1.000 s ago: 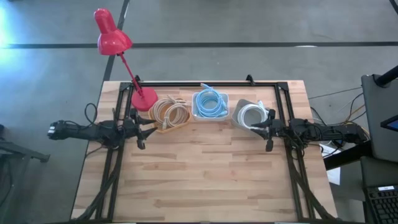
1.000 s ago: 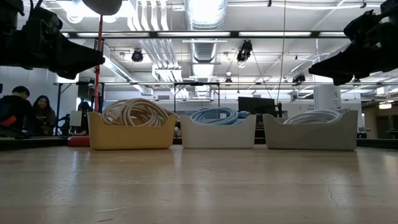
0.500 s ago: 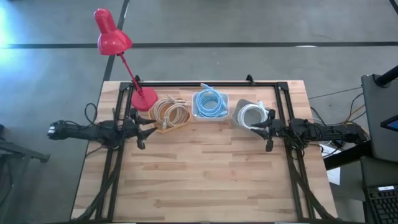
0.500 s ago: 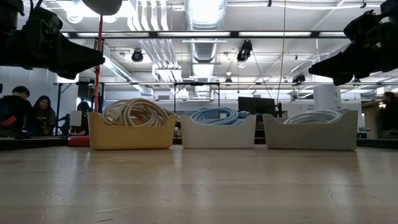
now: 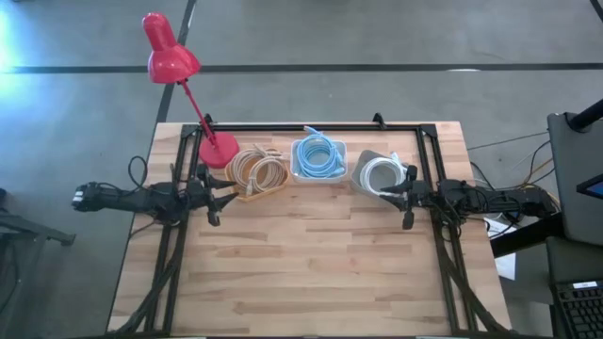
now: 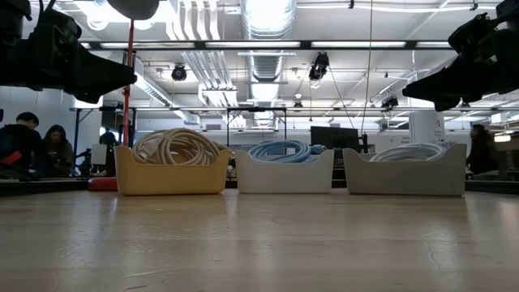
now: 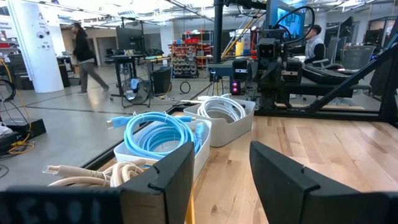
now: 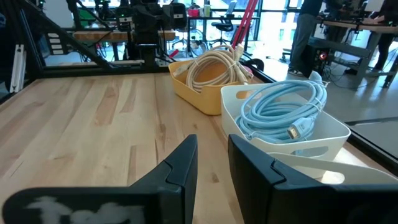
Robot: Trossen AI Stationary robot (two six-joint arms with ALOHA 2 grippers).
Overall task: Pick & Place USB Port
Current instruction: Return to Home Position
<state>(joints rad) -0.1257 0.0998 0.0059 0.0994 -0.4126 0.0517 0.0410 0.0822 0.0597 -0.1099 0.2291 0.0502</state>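
Observation:
Three bins stand in a row at the table's far side. A yellow bin [image 5: 256,171] holds coiled beige cables, a white bin [image 5: 317,157] holds a coiled blue cable [image 7: 158,132], and a grey bin [image 5: 379,174] holds a coiled white cable. My left gripper [image 5: 226,198] hovers open above the table by the yellow bin's near left side. My right gripper [image 5: 391,196] hovers by the grey bin's near right corner, its fingers a little apart. The low view shows both grippers high above the tabletop, the left [image 6: 122,79] and the right [image 6: 413,85]. Neither gripper holds anything.
A red desk lamp [image 5: 170,58] has its base [image 5: 219,149] on the table left of the yellow bin. A black frame [image 5: 311,125] runs along the table's far edge and sides. Bare wood [image 5: 311,264] lies in front of the bins. People move in the room behind.

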